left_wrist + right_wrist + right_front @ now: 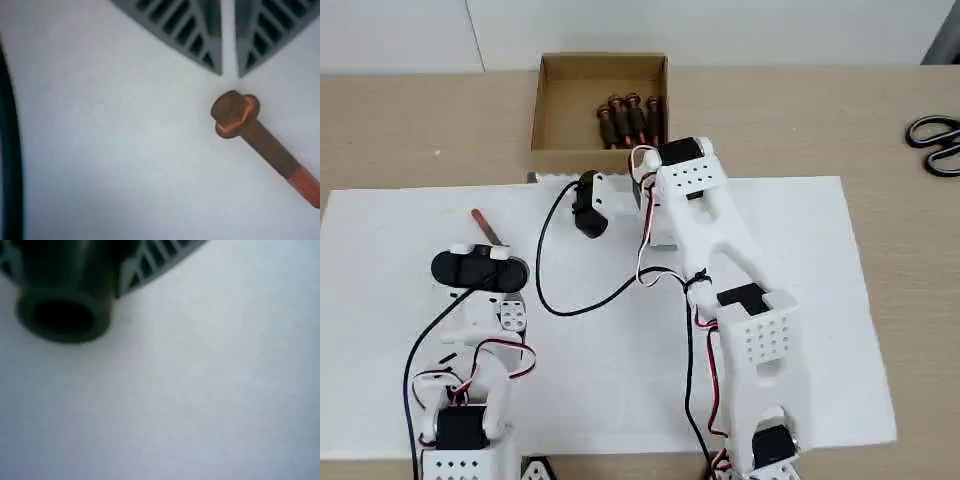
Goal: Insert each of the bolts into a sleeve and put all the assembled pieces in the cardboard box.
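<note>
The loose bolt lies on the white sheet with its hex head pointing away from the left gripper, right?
No: the loose bolt lies on the white sheet with its hex head toward the left gripper, shank pointing away, as the left wrist view shows.

Left arm [470, 400] sits folded close to its base, forearm short and low, wrist pitched down so the left gripper [229, 70] points at the table just ahead of it. Its ribbed fingers [200, 35] are nearly together, just a thin slit between the tips, nothing clamped. Right arm [720, 230] is stretched far forward from its base, upper links running out in a long line, then the wrist bends sideways toward the left arm's side. Right gripper [560, 180] is low over the table at the end of that bend, clamped on a dark sleeve [62, 315], one ribbed finger [150, 260] right against it
</note>
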Tool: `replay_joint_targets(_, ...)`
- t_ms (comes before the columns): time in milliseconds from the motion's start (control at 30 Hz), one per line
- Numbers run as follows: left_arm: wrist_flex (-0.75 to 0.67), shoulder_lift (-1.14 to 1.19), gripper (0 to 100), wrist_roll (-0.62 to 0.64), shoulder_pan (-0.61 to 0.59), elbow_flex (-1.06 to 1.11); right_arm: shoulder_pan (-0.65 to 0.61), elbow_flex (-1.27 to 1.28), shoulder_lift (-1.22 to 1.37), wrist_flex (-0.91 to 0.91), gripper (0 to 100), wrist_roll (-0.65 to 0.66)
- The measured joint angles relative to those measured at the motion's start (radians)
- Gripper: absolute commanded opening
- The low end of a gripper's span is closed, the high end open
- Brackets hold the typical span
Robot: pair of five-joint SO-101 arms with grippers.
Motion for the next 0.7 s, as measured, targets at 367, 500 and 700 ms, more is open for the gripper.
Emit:
replay_joint_targets(367, 0.0, 0.0, 1, 0.0, 0.0, 0.0, 0.021, -0.101, -0.057, 0.144, 0.8, -0.199)
replay_joint_targets(500, 0.0, 0.0, 1, 0.014, 0.005, 0.0, 0.052, -0.118, -0.14, 0.195, 0.6, -0.331)
replay_joint_targets(700, 0.0, 0.0, 1, 0.035, 0.032, 0.0, 0.14, -0.118, -0.278, 0.222, 0.4, -0.589)
